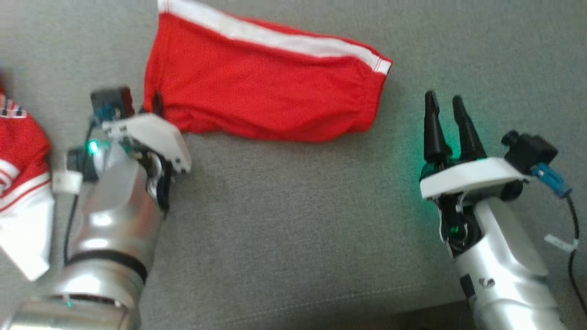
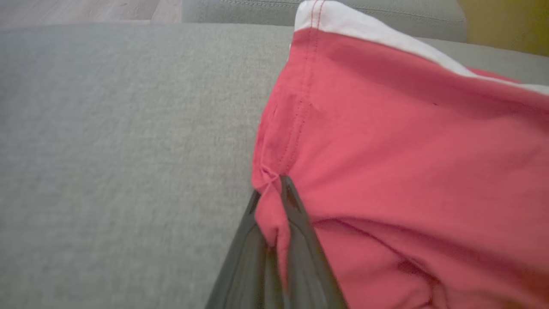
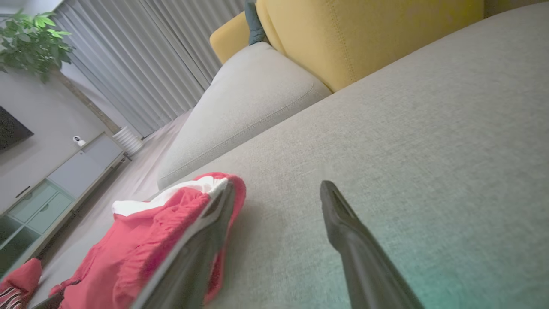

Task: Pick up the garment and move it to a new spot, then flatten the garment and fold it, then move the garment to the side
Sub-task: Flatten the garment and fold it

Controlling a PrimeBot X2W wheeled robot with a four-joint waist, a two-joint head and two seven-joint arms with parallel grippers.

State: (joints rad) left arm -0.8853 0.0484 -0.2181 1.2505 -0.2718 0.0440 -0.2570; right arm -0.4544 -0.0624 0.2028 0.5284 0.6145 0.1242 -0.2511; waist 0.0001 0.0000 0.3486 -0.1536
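Observation:
A red garment (image 1: 261,87) with a white stripe along its far edge lies spread on the grey sofa seat (image 1: 293,220). My left gripper (image 1: 153,104) is at the garment's near left corner, its fingers mostly hidden under the wrist. In the left wrist view the left gripper (image 2: 270,191) is shut on a pinch of the red garment (image 2: 407,171). My right gripper (image 1: 445,98) is open above the seat, to the right of the garment and apart from it. In the right wrist view the right gripper (image 3: 279,189) has bare seat between its fingers, with the garment (image 3: 141,244) to the left.
Another red and white piece of clothing (image 1: 18,183) lies at the left edge. A yellow back cushion (image 3: 364,34) and a grey cushion (image 3: 248,98) border the seat. The sofa's front edge (image 1: 412,316) runs along the bottom of the head view.

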